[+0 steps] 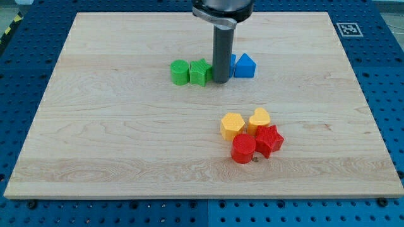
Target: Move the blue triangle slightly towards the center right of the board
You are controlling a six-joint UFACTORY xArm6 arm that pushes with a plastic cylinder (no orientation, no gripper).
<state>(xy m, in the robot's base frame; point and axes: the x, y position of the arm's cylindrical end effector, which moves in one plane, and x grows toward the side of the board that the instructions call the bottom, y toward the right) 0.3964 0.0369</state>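
The blue triangle (pixel 245 66) sits on the wooden board (pixel 113 126), above the middle and a little to the view's right. A second blue block (pixel 232 61) touches its left side and is mostly hidden behind the rod. My tip (pixel 221 81) is down on the board just left of the blue blocks, between them and the green star-like block (pixel 201 72). A green cylinder (pixel 180 72) stands against the left of that green block.
A cluster lies below and right of centre: a yellow hexagon (pixel 232 125), a yellow heart (pixel 259 119), a red cylinder (pixel 243 149) and a red star (pixel 269 139). A marker tag (pixel 348 29) sits at the board's top right corner.
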